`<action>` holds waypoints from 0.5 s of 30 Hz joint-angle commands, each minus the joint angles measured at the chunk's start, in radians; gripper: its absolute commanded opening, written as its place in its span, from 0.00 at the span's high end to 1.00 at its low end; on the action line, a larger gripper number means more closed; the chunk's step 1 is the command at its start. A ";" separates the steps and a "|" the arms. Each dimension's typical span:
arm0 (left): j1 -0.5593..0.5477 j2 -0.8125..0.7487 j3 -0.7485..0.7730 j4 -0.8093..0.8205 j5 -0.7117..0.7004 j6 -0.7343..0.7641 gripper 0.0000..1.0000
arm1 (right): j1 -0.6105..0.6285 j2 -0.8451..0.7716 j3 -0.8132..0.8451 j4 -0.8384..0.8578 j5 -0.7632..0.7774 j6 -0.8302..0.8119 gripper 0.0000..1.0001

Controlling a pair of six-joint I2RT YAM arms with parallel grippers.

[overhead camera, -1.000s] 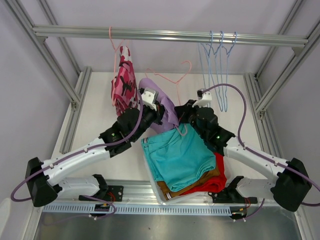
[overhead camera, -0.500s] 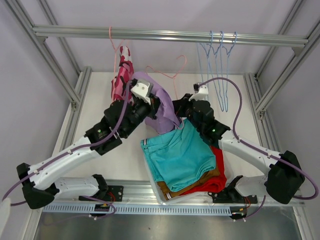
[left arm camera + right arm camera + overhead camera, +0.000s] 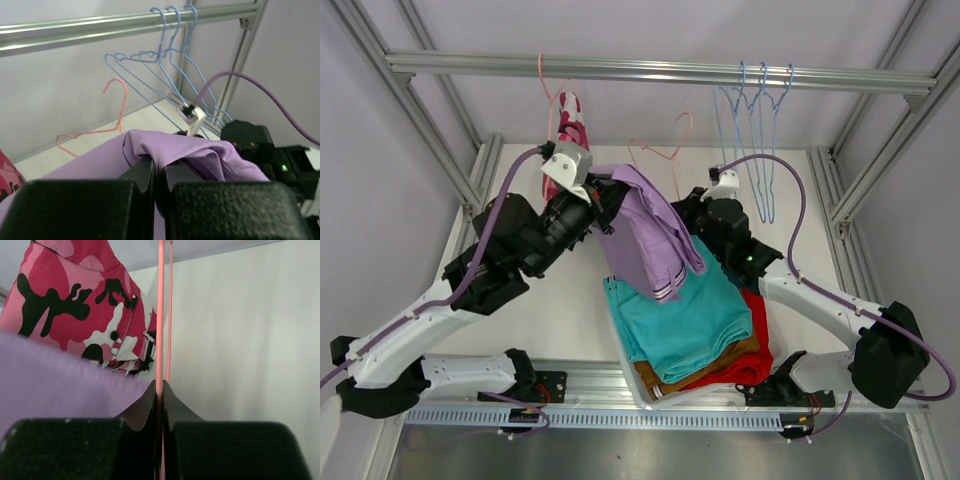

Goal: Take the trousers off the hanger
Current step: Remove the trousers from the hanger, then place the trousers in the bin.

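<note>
Lilac trousers (image 3: 645, 235) — edge pinched (left pincer (image 3: 156, 169)).

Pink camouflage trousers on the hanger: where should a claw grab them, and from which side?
Probably the loose lower edge of the pink camouflage trousers, coming from the arms' side, below the rail. They hang limp from a pink hanger, so the bottom cloth dangles free to pinch, while the top sits against thin wire.
</note>
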 commanded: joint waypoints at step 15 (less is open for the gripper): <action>-0.279 -0.034 -0.176 0.002 0.024 -0.118 0.99 | -0.113 -0.094 0.040 -0.071 -0.066 -0.068 1.00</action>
